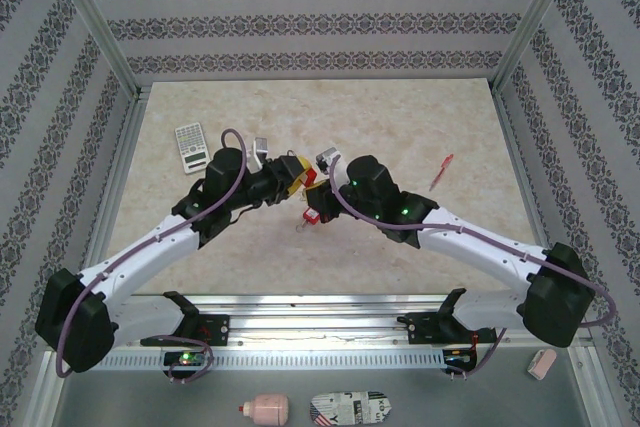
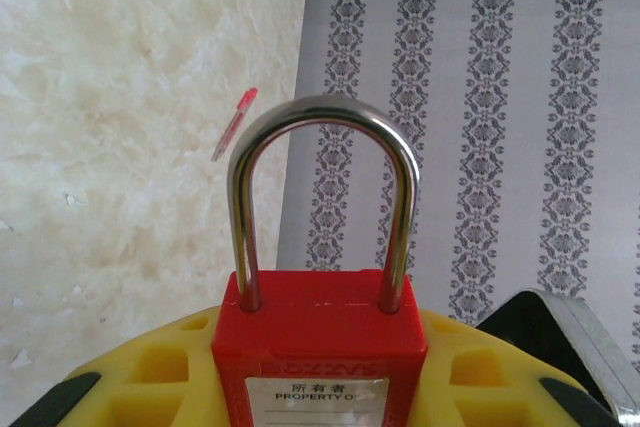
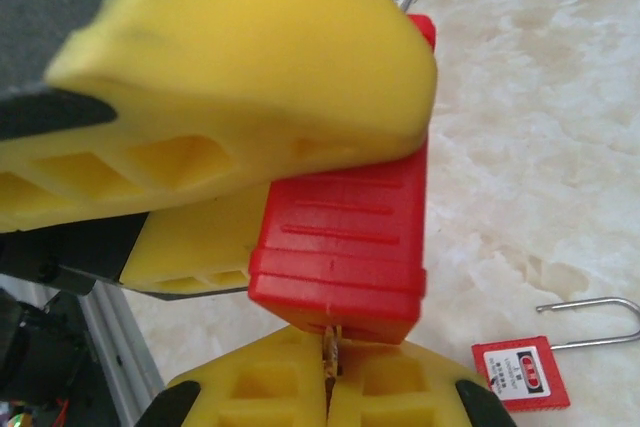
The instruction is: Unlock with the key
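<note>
Held padlock [image 3: 345,247]: red, lifted off the surface [image 1: 400,127] at the centre where the two arms meet; every place below is given from it.
Left pincer [image 2: 320,387]: clenched on the padlock's body, yellow fingers [image 2: 150,372] on either flank, shackle pointing away from the wrist.
Shackle [image 2: 320,117]: both legs are seated in the body, so I judge the lock not yet opened.
Right pincer [image 3: 330,387]: shut tight on the key [image 3: 331,344], directly under the padlock's bottom face.
Key: its blade meets the bottom face at the keyway; how deep it sits is hidden.
Step in hand: seating and turning the key, by my reading.
Doing it well: keep the key in line with the padlock's long axis, push it fully home before twisting, roll the right wrist only, and let the left grip hold firm so the body does not spin along.
Risk: a tilted key may bind or slip from the fingertips.
Spare padlock [image 3: 520,372]: lying flat on the surface, below and to one side of the held one, apart from it.
Pen [image 2: 234,123]: on the surface, well beyond the shackle.
</note>
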Robot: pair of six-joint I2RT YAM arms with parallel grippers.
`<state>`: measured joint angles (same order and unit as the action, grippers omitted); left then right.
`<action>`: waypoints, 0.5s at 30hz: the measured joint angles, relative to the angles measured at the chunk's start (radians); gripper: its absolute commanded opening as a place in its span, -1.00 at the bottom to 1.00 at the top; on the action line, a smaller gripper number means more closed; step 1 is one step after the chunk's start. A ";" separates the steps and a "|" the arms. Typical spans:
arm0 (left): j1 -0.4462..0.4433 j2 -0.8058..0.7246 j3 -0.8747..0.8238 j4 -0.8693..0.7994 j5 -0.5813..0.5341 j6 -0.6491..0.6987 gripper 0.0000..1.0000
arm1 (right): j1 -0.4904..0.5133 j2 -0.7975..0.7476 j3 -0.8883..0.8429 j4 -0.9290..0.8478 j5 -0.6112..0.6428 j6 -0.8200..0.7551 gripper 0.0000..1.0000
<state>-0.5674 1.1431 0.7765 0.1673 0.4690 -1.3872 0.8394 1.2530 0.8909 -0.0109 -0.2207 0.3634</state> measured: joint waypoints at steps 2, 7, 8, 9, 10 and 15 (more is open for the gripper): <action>0.000 -0.017 -0.002 -0.022 0.008 0.011 -1.00 | 0.000 -0.010 -0.004 -0.004 -0.020 -0.001 -1.00; 0.029 -0.076 0.004 -0.160 0.053 0.081 -1.00 | 0.007 -0.032 -0.033 0.009 -0.069 -0.011 -1.00; 0.041 -0.084 0.004 -0.209 0.054 0.101 -1.00 | 0.007 -0.041 -0.037 0.015 -0.070 -0.014 -1.00; 0.053 -0.088 0.004 -0.262 0.052 0.123 -1.00 | 0.005 -0.050 -0.039 0.024 -0.070 -0.019 -1.00; 0.060 -0.089 0.004 -0.305 0.048 0.141 -1.00 | 0.000 -0.059 -0.041 0.034 -0.070 -0.021 -1.00; 0.072 -0.088 0.059 -0.618 -0.066 0.312 -1.00 | 0.002 -0.093 -0.064 0.048 -0.069 -0.040 -1.00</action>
<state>-0.4953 1.0550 0.8356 -0.4511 0.4030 -1.0748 0.8413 1.1603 0.8268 0.0368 -0.2893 0.3229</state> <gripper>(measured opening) 0.333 0.064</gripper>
